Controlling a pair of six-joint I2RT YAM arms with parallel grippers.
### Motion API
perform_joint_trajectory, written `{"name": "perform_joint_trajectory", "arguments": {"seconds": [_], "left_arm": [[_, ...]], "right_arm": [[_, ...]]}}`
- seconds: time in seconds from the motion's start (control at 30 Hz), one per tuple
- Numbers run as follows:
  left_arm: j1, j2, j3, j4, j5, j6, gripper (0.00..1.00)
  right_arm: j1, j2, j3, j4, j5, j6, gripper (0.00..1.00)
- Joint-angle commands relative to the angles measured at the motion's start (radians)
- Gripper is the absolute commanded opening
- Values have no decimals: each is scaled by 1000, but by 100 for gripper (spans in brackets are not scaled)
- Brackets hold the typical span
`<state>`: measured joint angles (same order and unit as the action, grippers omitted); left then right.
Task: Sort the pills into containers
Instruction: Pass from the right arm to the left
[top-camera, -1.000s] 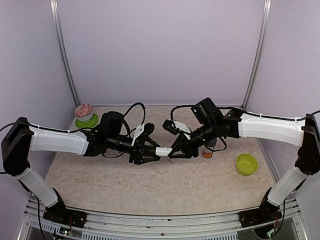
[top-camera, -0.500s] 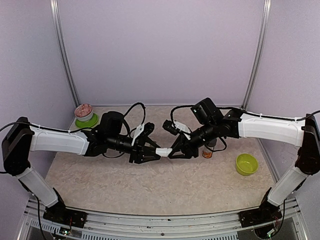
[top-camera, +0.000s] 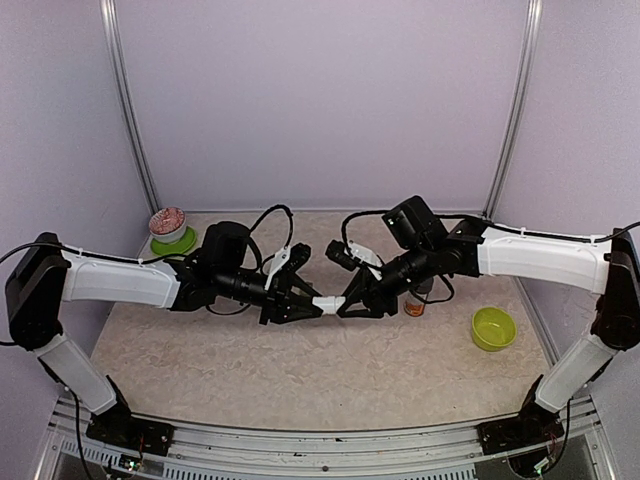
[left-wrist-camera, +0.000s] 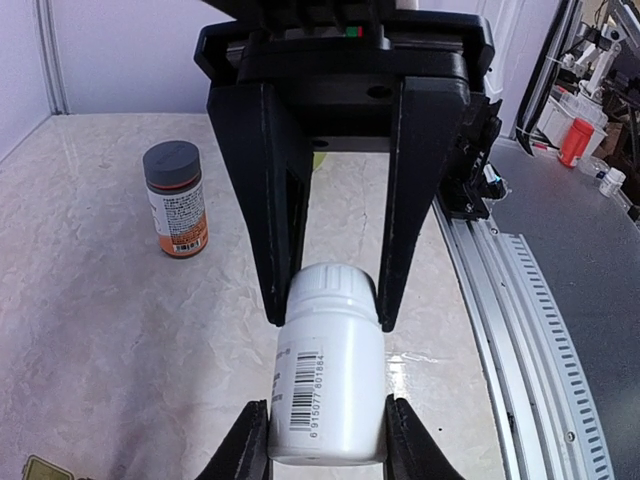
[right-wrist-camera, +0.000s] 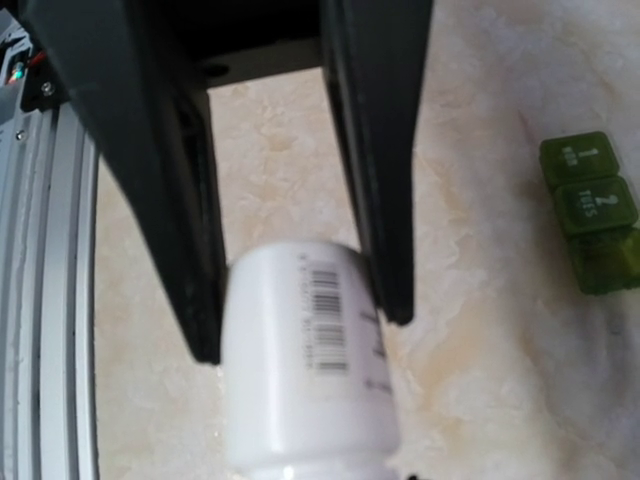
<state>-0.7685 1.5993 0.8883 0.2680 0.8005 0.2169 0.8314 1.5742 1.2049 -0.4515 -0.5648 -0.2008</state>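
Observation:
A white pill bottle (top-camera: 325, 304) with a barcode hangs level above the table between both arms. My left gripper (left-wrist-camera: 325, 440) is shut on its base, fingers pressed to both sides. My right gripper (top-camera: 346, 300) is starting to open around the ribbed cap (left-wrist-camera: 333, 285), its fingers (left-wrist-camera: 272, 250) reaching in from the far side in the left wrist view. The right wrist view shows the bottle (right-wrist-camera: 305, 400) and the left gripper (right-wrist-camera: 300, 330) around its base, while the right gripper's own tips are below the picture. The containers (right-wrist-camera: 588, 205) are a green strip on the table. No pills show.
An orange bottle with a grey cap (left-wrist-camera: 175, 200) stands on the table behind the right gripper (top-camera: 415, 303). A lime-green bowl (top-camera: 493, 328) sits at the right. A cup of pink bits on a green lid (top-camera: 170, 230) stands at the back left. A metal rail (left-wrist-camera: 530, 330) runs along the table edge.
My left gripper's fingers have closed in from a wide stance onto the bottle's base. The right gripper and the bottle have stayed in place.

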Motion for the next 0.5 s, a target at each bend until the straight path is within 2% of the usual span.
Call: {"name": "perform_joint_trajectory", "arguments": {"seconds": [0.0,0.13,0.37,0.47], "left_arm": [[-8,4,36,7,26,-15,19],[-8,-1,28,31,35,-34,18],[-3,-27,-29,166,42,-115,17],[1,-41,-68,269,42,-175,17]], "right_arm": [[9,-34,-5,40,24,-3,36],[9,-47,-5,51,35,2,39],[6,-102,-43,159,18,45,72],[3,-139,-87,253,-10,83,79]]}}
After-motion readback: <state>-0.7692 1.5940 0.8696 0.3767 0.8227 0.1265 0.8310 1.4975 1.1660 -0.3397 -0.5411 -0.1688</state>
